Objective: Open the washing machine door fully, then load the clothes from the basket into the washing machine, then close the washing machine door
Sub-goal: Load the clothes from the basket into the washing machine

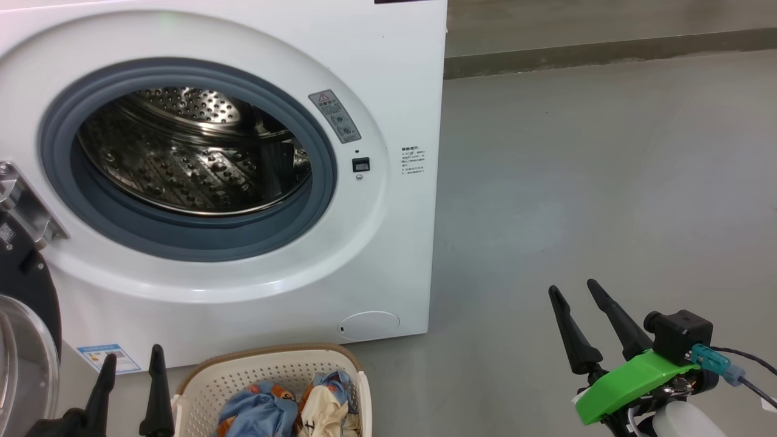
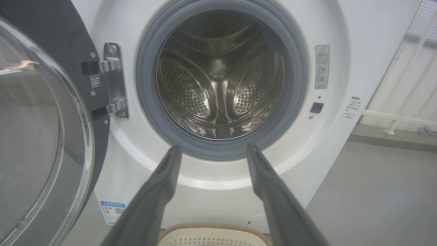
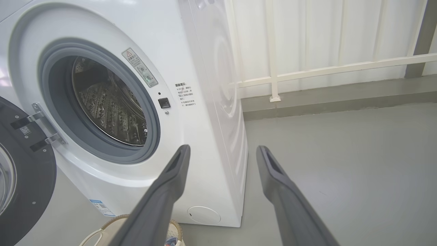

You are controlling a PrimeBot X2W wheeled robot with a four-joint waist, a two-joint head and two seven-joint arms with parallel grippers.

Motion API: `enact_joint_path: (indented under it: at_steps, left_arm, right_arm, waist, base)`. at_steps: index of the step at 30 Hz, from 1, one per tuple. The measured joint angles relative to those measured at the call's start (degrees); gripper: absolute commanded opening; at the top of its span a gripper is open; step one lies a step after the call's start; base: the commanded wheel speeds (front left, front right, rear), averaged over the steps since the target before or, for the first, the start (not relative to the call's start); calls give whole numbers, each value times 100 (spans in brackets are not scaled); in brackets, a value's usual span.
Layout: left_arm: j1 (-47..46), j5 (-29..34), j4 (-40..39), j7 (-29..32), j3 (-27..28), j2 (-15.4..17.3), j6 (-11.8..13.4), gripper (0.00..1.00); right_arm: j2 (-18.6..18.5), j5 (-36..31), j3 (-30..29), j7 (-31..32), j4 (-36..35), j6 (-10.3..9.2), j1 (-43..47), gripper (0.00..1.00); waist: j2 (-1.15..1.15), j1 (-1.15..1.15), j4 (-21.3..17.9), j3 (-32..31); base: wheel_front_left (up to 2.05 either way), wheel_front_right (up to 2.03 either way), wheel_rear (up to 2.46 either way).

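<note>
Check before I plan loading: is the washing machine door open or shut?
Open. The washing machine door stands swung aside on its metal hinge, leaving the gasket and steel drum fully exposed.

washing machine door (image 2: 41, 130) open, clothes (image 1: 285, 406) in basket (image 1: 243, 375)

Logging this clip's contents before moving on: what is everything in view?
washing machine: one, white, left half
washing machine door: one, black with clear glass, open at far left
drum: one, steel, inside the opening
gasket: one, grey-blue, around the opening
basket: one, cream, on floor before machine
clothes: a few, blue and cream, in basket
floor: one, grey, right
railing: one, white, along the back
left gripper: one, dark fingers apart, beside basket
right gripper: one, dark fingers apart, lower right
</note>
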Motion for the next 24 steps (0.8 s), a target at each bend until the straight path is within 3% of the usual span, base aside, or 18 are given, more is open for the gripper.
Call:
enact_joint_path:
  at_steps: [24]
  left_arm:
    - [-8, 48, 55, 0, -7, -31, -7, 100]
  right_arm:
    - [-9, 9, 77, 0, 21, 0, 0, 100]
  waist:
    - [0, 0, 26, -14]
  base:
    - [0, 0, 0]
